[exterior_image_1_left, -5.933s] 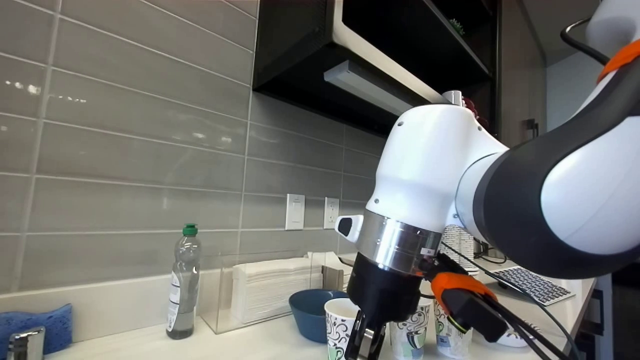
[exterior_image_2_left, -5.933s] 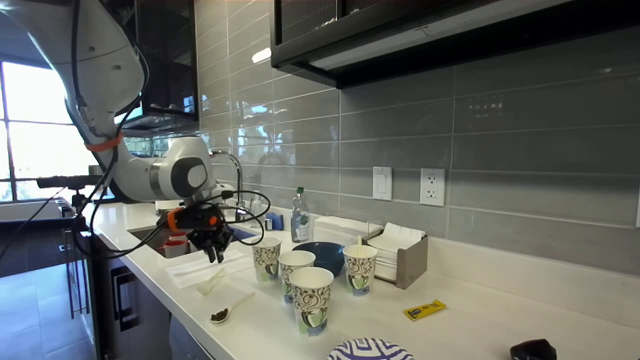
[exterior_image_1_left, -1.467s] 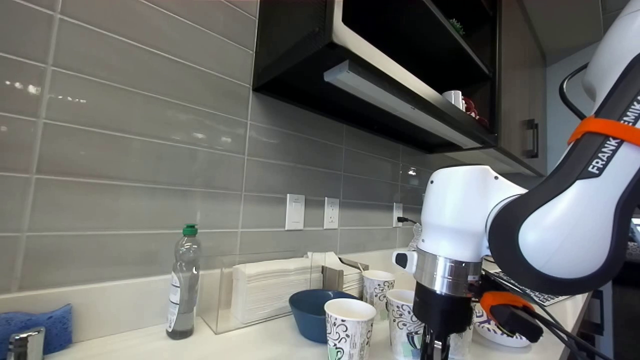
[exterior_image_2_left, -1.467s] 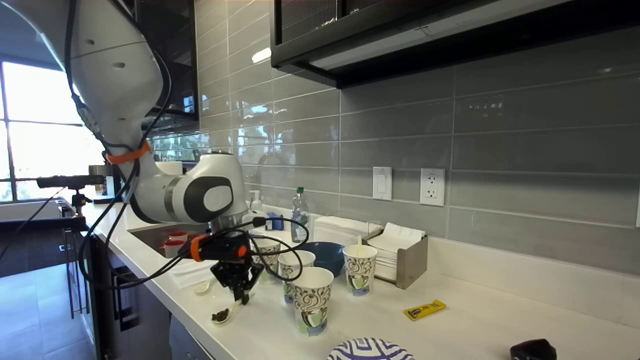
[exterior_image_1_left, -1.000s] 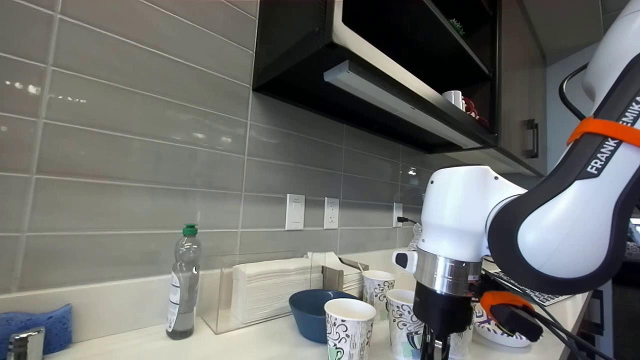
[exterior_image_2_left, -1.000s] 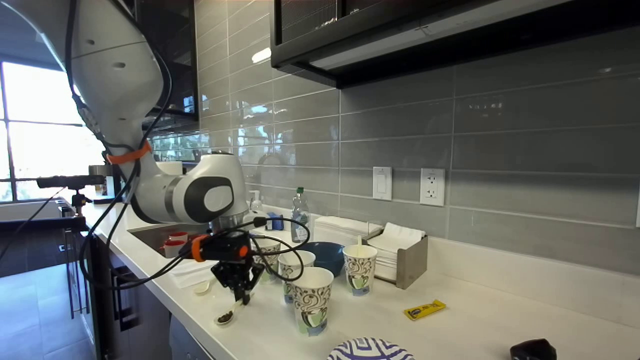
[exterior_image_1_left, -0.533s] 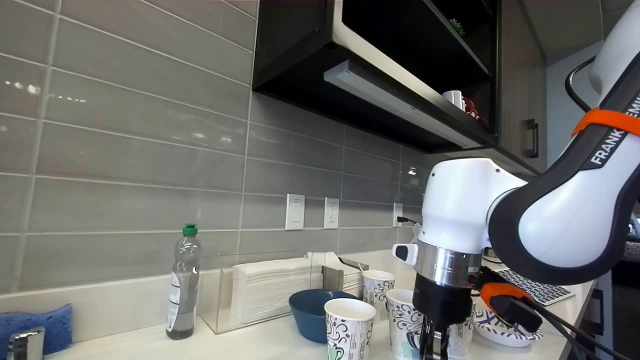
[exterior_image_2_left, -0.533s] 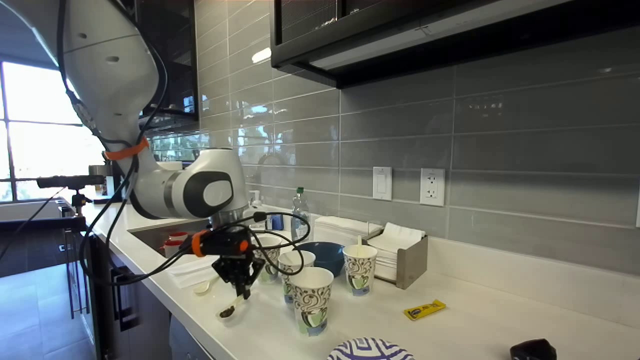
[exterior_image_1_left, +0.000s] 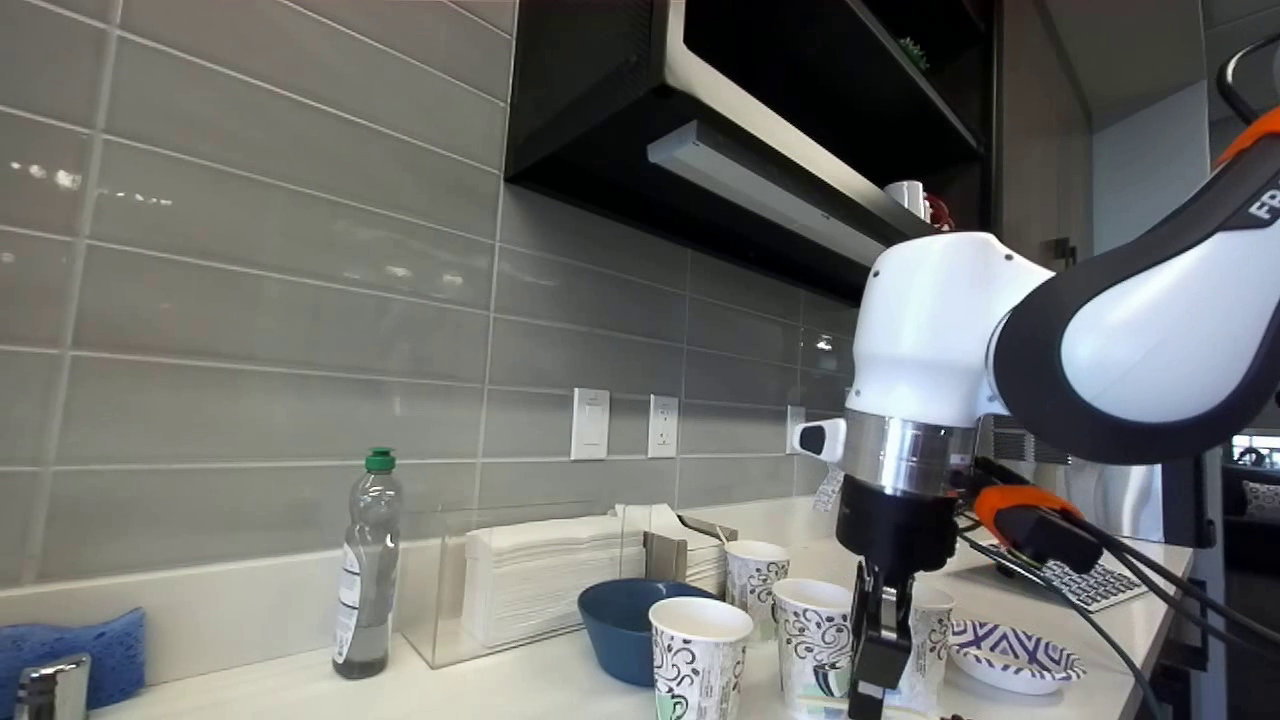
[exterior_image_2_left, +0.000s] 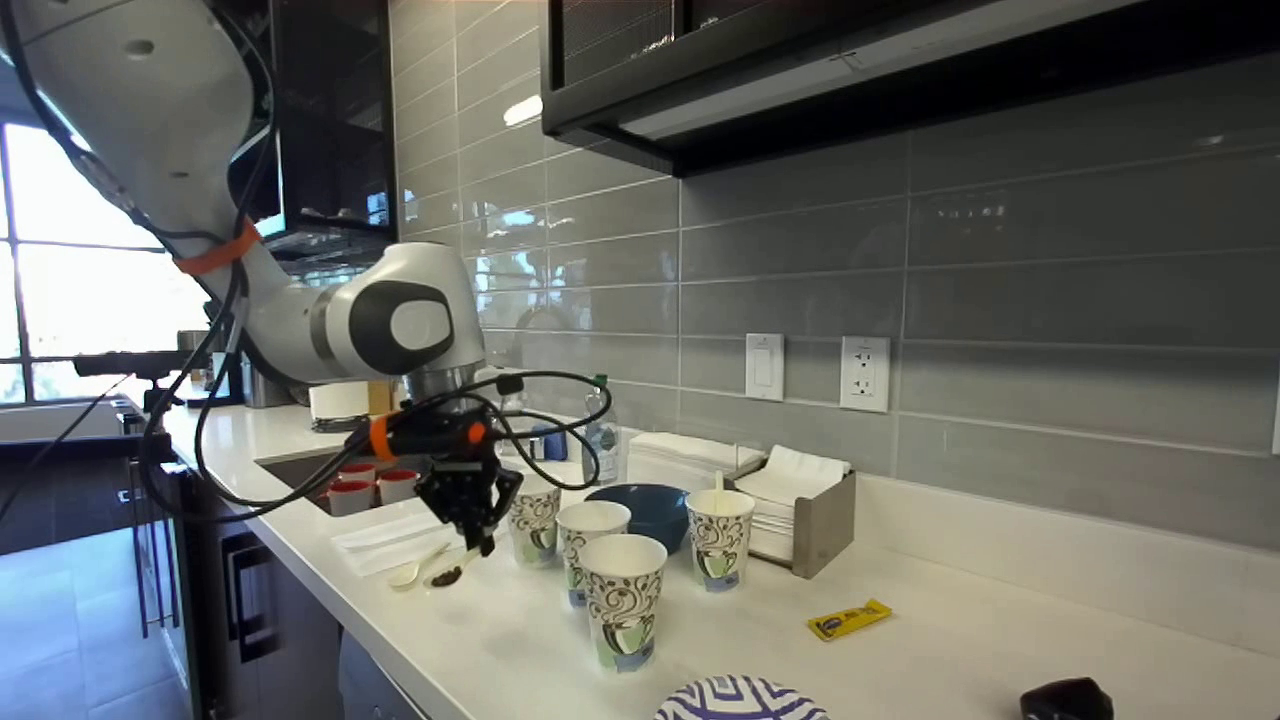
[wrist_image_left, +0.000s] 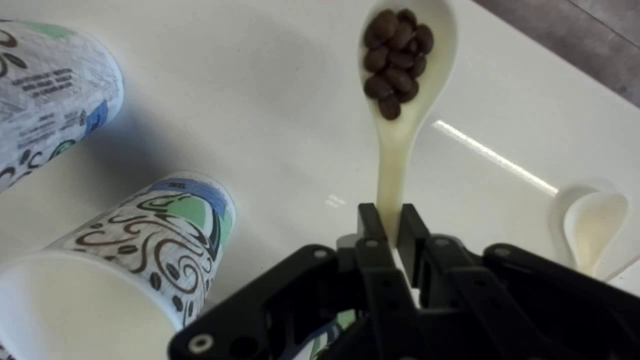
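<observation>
Tool (wrist_image_left: 390, 220): you are pinching the handle of a cream spoon (wrist_image_left: 397, 142), both jaws pressing on it from either side while the arm (exterior_image_1_left: 930, 330) is pointing the tool down over the counter (exterior_image_2_left: 960, 610).
Spoon: it is hanging above the counter in your grip, its broad end reaching past the jaws toward the counter's front edge.
Beans (wrist_image_left: 398, 62): a small dark brown heap is resting in the hollow of your held spoon, crowding toward one side.
Second spoon (wrist_image_left: 597, 225): this one, also cream, is lying on the counter near a white paper sheet (exterior_image_2_left: 370, 550), apart from the one you are holding.
Cups (exterior_image_2_left: 622, 600): four printed paper cups are standing upright; three are clustering beside the tool, and a pale stick (exterior_image_2_left: 718, 488) is poking out of the fourth.
Napkins (exterior_image_2_left: 805, 475): they are filling a metal holder (exterior_image_2_left: 828, 525) just beside that fourth cup, and another white stack (exterior_image_1_left: 550, 575) is lying in a clear tray (exterior_image_1_left: 448, 600).
Blue bowl (exterior_image_1_left: 620, 640): it is sitting between the cups and the napkins.
Patterned bowl (exterior_image_1_left: 1000, 682): purple and white, it is resting on the counter near the cups.
Yellow packet (exterior_image_2_left: 850, 620): it is lying flat on the counter, well apart from your tool.
Green-capped bottle (exterior_image_1_left: 367, 580): it is standing upright near the tiled wall (exterior_image_1_left: 280, 320), beside the clear tray.
</observation>
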